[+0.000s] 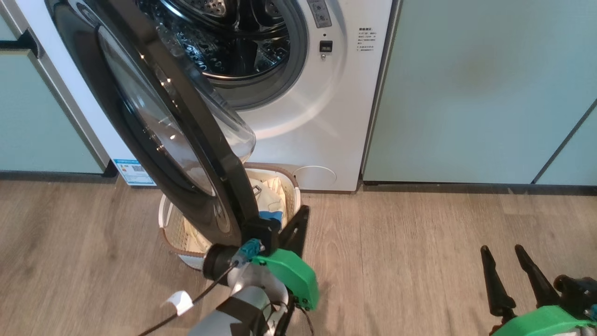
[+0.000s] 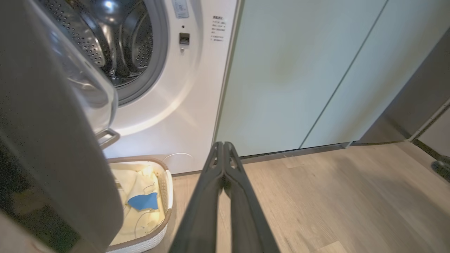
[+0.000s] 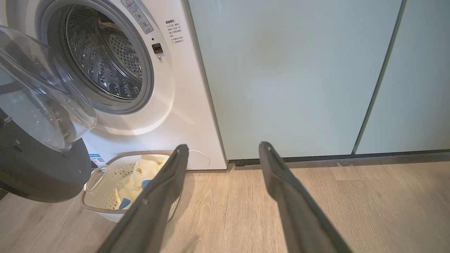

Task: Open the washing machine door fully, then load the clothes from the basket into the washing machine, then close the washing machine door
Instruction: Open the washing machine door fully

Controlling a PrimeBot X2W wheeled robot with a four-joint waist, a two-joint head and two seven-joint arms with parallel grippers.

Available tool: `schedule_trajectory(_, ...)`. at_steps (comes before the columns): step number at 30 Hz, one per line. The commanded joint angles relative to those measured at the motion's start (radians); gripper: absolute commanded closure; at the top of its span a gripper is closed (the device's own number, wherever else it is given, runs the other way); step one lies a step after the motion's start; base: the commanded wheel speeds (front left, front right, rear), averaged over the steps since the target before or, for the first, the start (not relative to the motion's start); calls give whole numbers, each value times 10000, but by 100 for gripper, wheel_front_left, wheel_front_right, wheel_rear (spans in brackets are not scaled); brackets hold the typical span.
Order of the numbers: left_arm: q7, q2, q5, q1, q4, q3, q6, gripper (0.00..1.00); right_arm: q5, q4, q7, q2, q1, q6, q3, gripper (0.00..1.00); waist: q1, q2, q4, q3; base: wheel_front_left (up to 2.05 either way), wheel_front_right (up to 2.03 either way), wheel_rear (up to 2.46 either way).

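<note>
Beside the black-rimmed round glass door, the left end effector is clenched empty, the right end effector released.

Room bright, light soft and even. White shine on front of washing machine. Small bright spots on glass of washing machine door. Soft shadow on floor in left wrist view. Door edge close up there, blurry and grainy. Wrist views bend straight lines at edges.
</note>
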Motion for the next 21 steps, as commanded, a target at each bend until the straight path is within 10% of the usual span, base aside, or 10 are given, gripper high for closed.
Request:
schedule_trajectory(1,-152,51,-106,-652,-110,441,98,100,-42,-322,-97,-251,-377,6,145,0,0,0,-10,47,0,0,0)
schedule_trajectory(21,-427,51,-333,-961,75,1549,636,100,-83,-293,-97,-303,-551,6,133,0,0,0,344,373,0,0,0)
